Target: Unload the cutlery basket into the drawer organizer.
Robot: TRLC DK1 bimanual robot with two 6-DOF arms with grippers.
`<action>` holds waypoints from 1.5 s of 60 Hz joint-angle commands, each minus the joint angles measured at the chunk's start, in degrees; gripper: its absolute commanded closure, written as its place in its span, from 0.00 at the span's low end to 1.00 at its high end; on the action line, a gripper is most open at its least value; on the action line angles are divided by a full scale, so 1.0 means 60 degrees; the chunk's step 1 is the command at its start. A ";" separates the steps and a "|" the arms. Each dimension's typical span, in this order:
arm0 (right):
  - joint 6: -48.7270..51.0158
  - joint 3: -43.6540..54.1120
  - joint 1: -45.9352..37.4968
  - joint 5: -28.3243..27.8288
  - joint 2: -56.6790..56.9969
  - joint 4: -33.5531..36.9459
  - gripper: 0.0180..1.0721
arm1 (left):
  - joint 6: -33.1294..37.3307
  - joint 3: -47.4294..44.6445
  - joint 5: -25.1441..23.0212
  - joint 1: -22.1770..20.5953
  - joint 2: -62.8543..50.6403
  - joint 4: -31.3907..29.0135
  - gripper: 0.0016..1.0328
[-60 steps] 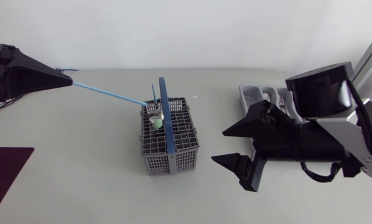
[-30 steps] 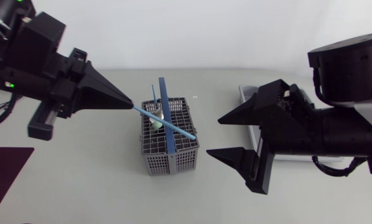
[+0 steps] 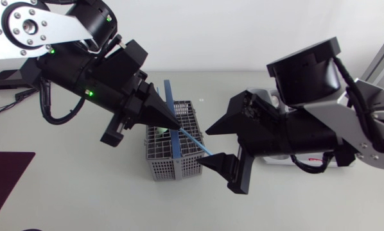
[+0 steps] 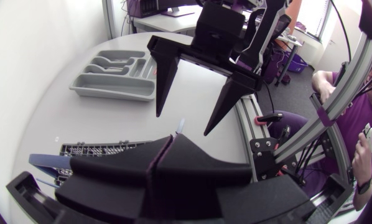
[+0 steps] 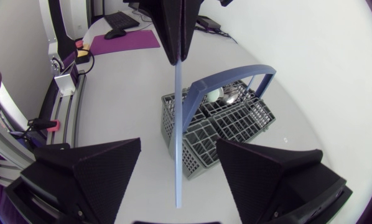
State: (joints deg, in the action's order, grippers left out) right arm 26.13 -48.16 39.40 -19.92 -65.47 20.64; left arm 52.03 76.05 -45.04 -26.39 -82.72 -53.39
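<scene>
My left gripper is shut on one end of a thin light-blue stick, held above the grey cutlery basket with its blue handle. The stick's free end points between the two fingers of my right gripper, which stands open and touches nothing. In the right wrist view the stick hangs from the left gripper down between my own fingers, in front of the basket. A pale green and white piece lies inside the basket. The grey drawer organizer sits behind the right arm.
In the head view the right arm covers most of the organizer. A dark purple mat lies at the table's left edge. Bare tabletop spreads in front of the basket and to its left.
My left arm swung in from the far left with the stick to above the basket. My right gripper came left, so the stick's free end now lies between its open fingers.
</scene>
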 commanded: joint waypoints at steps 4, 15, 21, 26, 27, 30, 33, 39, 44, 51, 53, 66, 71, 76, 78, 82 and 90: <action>0.0083 -0.0293 0.0055 -0.0093 -0.0426 -0.0189 0.40 | -0.0146 0.0318 0.0006 -0.0040 -0.0203 0.0094 0.90; 0.0113 -0.0323 -0.0223 -0.0342 -0.0631 -0.0203 0.77 | -0.0073 0.0289 0.0035 0.0033 -0.0335 0.0167 0.90; 0.0098 -0.0308 -0.0267 -0.0400 -0.0719 -0.0189 0.92 | -0.0073 0.0333 0.0050 0.0107 -0.0423 0.0196 0.90; 0.0083 -0.0308 -0.0253 -0.0415 -0.0777 -0.0115 0.95 | -0.0073 0.0347 0.0050 0.0121 -0.0423 0.0211 0.90; 0.0083 -0.0293 -0.0253 -0.0415 -0.0777 -0.0086 0.95 | -0.0073 0.0362 0.0050 0.0121 -0.0423 0.0196 0.90; 0.0069 -0.0264 -0.0253 -0.0400 -0.0792 -0.0042 0.95 | -0.0073 0.0391 0.0050 0.0136 -0.0423 0.0196 0.90; 0.0054 -0.0220 -0.0253 -0.0400 -0.0792 -0.0042 0.95 | -0.0102 0.0435 0.0050 0.0180 -0.0437 0.0211 0.90; 0.0025 -0.0205 -0.0238 -0.0356 -0.0763 0.0046 0.95 | -0.0264 0.0567 0.0050 0.0253 -0.0467 0.0343 0.87; -0.0019 -0.0235 -0.0223 -0.0371 -0.0704 0.0178 0.95 | -0.0762 0.0743 0.0035 0.0370 -0.0511 0.0724 0.85; -0.0107 -0.0220 -0.0238 -0.0356 -0.0646 0.0353 0.95 | -0.1245 0.0875 -0.0009 0.0414 -0.0525 0.1002 0.62; -0.0107 -0.0191 -0.0238 -0.0356 -0.0602 0.0397 0.95 | -0.1479 0.0875 -0.0038 0.0444 -0.0496 0.1193 0.51; -0.0195 0.0029 -0.0619 -0.0327 -0.0016 0.0822 0.95 | -0.3149 0.0860 -0.0243 0.0898 -0.0130 0.2775 0.09; -0.0224 0.0073 -0.1176 -0.0327 0.0380 0.1071 0.95 | -0.3794 0.0816 -0.0243 0.1381 0.0002 0.3419 0.08; -0.0385 0.0117 -0.2084 -0.0400 0.0717 0.1100 0.95 | -0.4131 0.0757 -0.0243 0.1938 0.0061 0.3859 0.07; -0.0444 0.0146 -0.2479 -0.0444 0.0790 0.1086 0.95 | -0.4233 0.0684 -0.0243 0.2172 0.0061 0.4064 0.07; -0.0649 0.0205 -0.3505 -0.0561 0.0834 0.0910 0.95 | -0.4746 0.0494 -0.0228 0.2846 -0.0027 0.4796 0.07; -0.1469 0.0307 -0.5131 -0.0532 0.0204 -0.0013 0.95 | -0.5376 -0.0034 0.0065 0.3666 -0.0408 0.6188 0.06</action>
State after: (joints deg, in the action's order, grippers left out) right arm 20.88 -48.25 12.12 -22.92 -61.65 22.37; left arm 23.22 78.37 -45.28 -6.07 -83.46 -18.37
